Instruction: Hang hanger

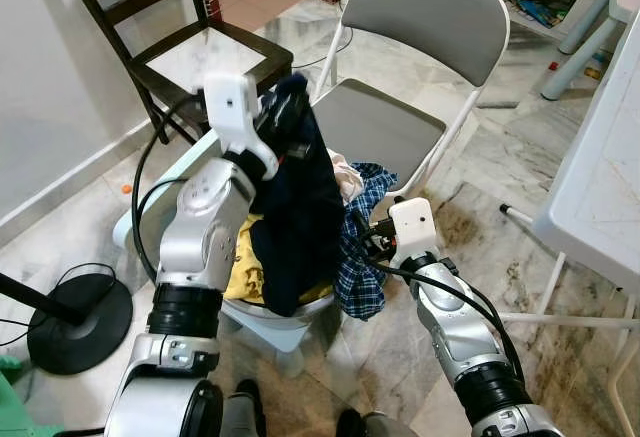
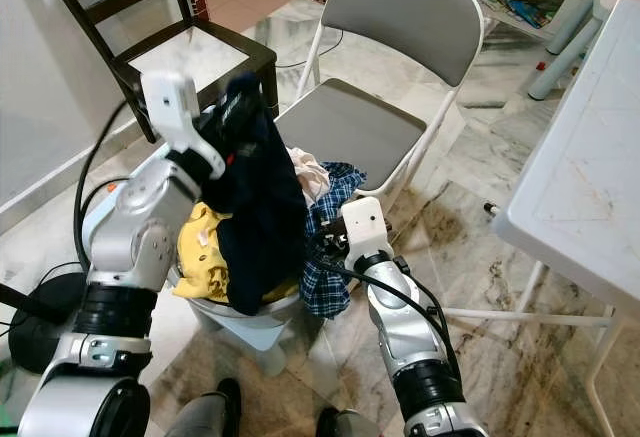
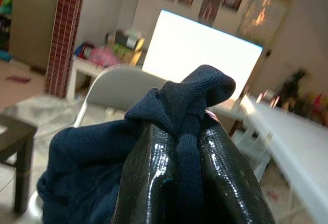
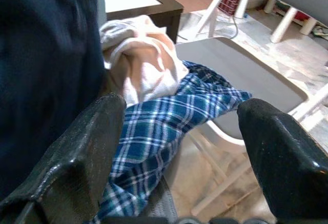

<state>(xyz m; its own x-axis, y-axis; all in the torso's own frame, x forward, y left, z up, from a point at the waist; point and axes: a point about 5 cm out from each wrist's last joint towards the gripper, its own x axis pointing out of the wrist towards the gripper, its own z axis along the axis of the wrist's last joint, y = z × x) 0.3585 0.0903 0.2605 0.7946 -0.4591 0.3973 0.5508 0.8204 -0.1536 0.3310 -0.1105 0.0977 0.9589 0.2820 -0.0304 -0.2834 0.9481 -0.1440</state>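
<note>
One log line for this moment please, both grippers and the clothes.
left gripper: shut on navy garment, lifted over laundry basket | right gripper: open, at blue plaid cloth | hanger: none seen

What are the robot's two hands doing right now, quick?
Left gripper: shut on the dark blue garment, lifting it above the basket.
Right gripper: open, holding nothing, at the blue plaid cloth.

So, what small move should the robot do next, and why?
Probably lift the left gripper a little higher. It is shut on the dark blue garment, whose lower part hangs down onto the laundry pile in the basket. The right gripper is open beside the checked cloth, ready to help.
</note>
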